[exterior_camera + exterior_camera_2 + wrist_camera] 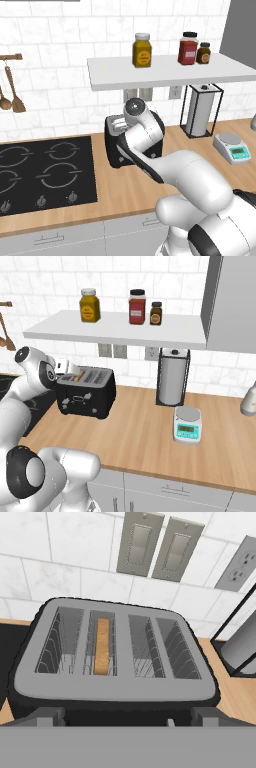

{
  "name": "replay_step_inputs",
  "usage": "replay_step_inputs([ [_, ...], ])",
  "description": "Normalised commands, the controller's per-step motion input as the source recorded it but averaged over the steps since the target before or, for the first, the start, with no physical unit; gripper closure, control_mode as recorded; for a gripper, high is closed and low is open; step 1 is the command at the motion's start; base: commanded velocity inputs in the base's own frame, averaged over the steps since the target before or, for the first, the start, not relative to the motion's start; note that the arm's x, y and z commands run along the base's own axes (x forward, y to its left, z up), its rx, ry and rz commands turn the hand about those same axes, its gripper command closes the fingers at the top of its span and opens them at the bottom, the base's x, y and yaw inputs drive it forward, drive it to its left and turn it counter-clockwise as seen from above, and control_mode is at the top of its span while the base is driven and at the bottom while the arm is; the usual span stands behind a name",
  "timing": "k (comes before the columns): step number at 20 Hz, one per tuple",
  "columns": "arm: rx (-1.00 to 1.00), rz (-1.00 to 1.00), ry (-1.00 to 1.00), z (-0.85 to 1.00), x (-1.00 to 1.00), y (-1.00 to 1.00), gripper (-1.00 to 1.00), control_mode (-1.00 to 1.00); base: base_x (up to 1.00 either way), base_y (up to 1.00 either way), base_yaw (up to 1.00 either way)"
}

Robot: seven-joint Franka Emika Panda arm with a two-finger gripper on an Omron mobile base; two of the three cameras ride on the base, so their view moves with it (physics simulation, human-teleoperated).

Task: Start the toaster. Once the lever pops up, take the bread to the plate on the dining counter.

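A: Describe the work surface and surroundings.
B: A light-wood worktop [150, 426] runs along a white-tiled wall [60, 55]. A black cooktop [45, 172] is set into it on the left. A white shelf [120, 328] above carries three jars. A paper towel holder [173, 378] stands near the wall, and a small kitchen scale [187, 425] sits in front of it.

A: Location of the task items?
B: The toaster [85, 391] stands on the worktop between the cooktop and the paper towel holder. The bread [101, 646] stands upright in the second slot from the left, as seen in the hand view.

A: What differs between views?
B: The hand view shows all four slots from above, plus two wall switches [157, 547] and an outlet [237, 564] behind the toaster. The right base view shows the toaster's front knobs; in the left base view the arm hides most of the toaster.

A: Arm pose?
B: The arm reaches forward, the hand above the toaster's left end and angled down.

A: Gripper state?
B: The gripper [127, 718] has its fingertips set wide apart at the toaster's near edge, gripping nothing.
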Motion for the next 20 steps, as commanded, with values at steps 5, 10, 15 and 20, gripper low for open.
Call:
replay_step_inputs([
  [5,0.0,0.0,0.0,0.0,0.0,0.0,-1.0,-1.0,0.0,0.0,0.0],
  [10,0.0,0.0,0.0,0.0,0.0,0.0,-1.0,-1.0,0.0,0.0,0.0],
  [15,0.0,0.0,0.0,0.0,0.0,0.0,-1.0,-1.0,0.0,0.0,0.0],
  [20,0.0,0.0,0.0,0.0,0.0,0.0,-1.0,-1.0,0.0,0.0,0.0],
])
